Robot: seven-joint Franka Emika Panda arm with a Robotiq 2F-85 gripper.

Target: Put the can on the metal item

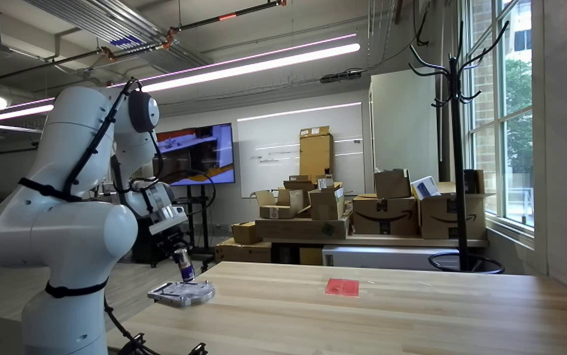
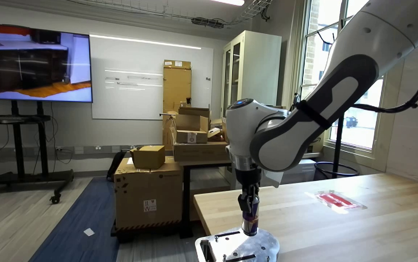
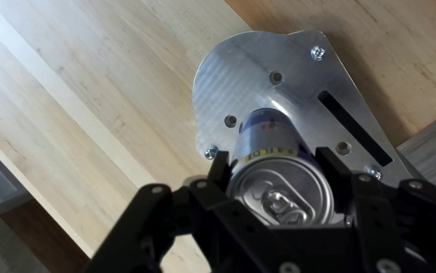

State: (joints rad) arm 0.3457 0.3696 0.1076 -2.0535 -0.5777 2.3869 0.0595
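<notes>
The can (image 1: 185, 267) is a slim silver and dark blue drink can with a silver lid. It also shows in an exterior view (image 2: 251, 220) and in the wrist view (image 3: 273, 138). My gripper (image 3: 273, 161) has one black finger on each side of the can's upper part and is shut on it. The gripper also shows in both exterior views (image 1: 179, 246) (image 2: 249, 201). The can leans a little in an exterior view. Its base is over the metal item (image 3: 246, 66), a flat silvery plate with holes and slots (image 1: 185, 297) (image 2: 249, 244). I cannot tell whether the base touches the plate.
The metal item lies by the edge of the wooden table (image 1: 387, 315). A flat red object (image 1: 341, 287) lies farther along the table, also in an exterior view (image 2: 336, 200). Cardboard boxes (image 1: 384, 215) and a black coat stand (image 1: 458, 172) are behind the table.
</notes>
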